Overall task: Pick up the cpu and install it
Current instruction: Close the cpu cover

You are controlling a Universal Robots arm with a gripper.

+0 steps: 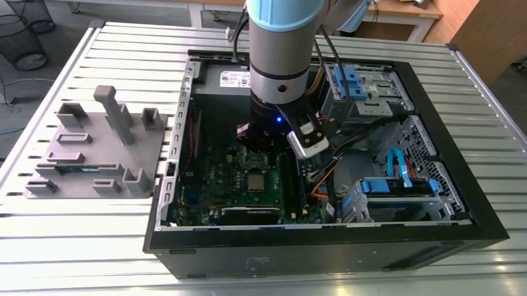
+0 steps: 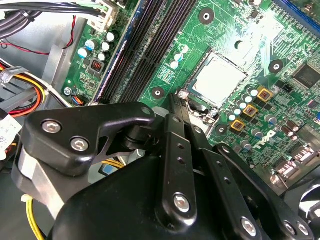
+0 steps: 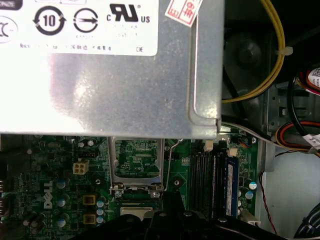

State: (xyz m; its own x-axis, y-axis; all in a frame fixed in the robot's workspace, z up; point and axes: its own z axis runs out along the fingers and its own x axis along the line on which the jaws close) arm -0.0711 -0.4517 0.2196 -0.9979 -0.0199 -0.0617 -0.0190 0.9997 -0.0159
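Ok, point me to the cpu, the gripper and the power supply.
cpu (image 2: 220, 80): second wrist view, middle of its silver top.
gripper (image 2: 177, 100): second wrist view, between its fingertips.
power supply (image 3: 125, 95): first wrist view, bare grey metal below its label.

Even overhead room light falls on the ribbed desk (image 1: 123, 37), which is bright and almost shadowless. The inside of the open computer case (image 1: 461, 203) is dim, and the arm (image 1: 284, 37) shades the motherboard (image 1: 222, 179). In the second wrist view, white glare washes out a patch of board and the cpu (image 2: 220, 77) lid gleams. The black end effector (image 2: 179, 97) is a dark mass with small highlights. In the first wrist view, the power supply (image 3: 125, 90) casing is overexposed.
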